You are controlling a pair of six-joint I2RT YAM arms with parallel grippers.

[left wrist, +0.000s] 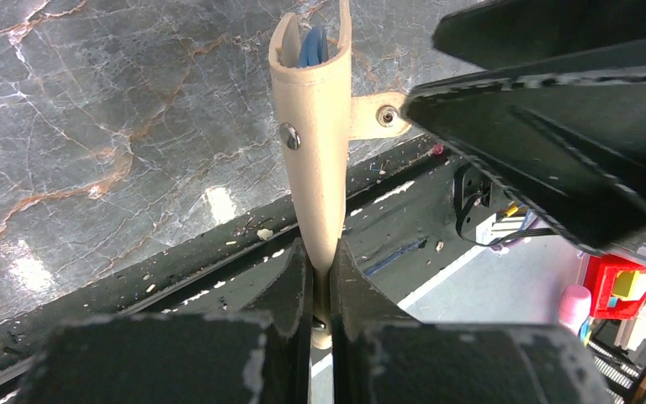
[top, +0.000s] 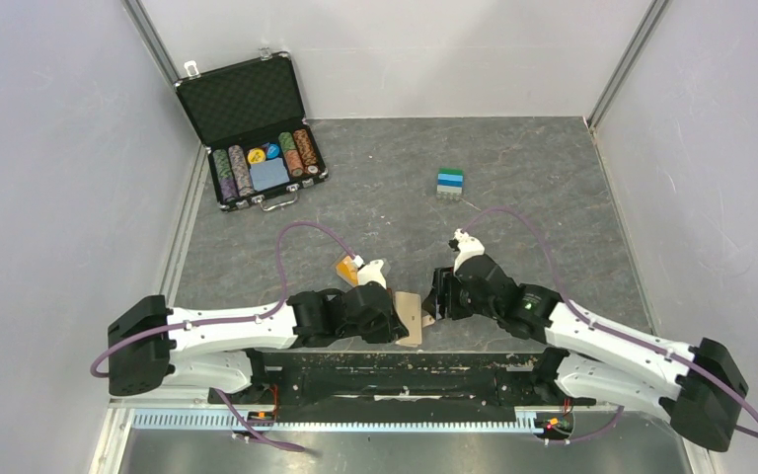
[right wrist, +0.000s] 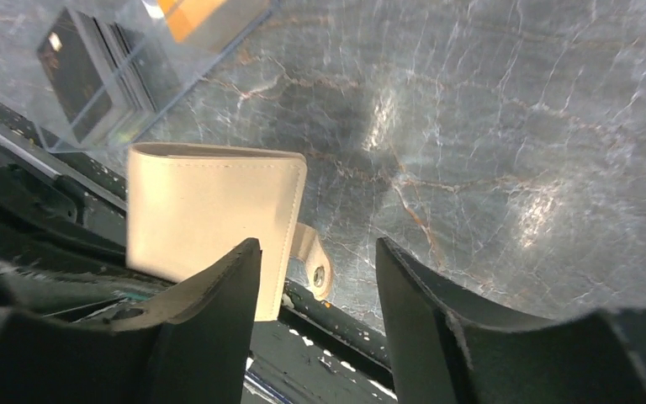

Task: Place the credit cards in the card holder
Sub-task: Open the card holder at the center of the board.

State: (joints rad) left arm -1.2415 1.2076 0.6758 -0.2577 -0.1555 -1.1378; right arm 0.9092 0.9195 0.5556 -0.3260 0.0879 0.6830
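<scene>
Top: left gripper [top: 402, 318] clamped on card holder [top: 414, 322] edge; right gripper [top: 439, 299] just beside holder, jaws apart, empty.
Left wrist: only view showing blue credit card [left wrist: 311, 46] tucked inside holder.
Right wrist: holder's flat face, snap tab [right wrist: 315, 263] loose at its edge.
Probably regripping next: close right jaws on tab, open left grip.
</scene>
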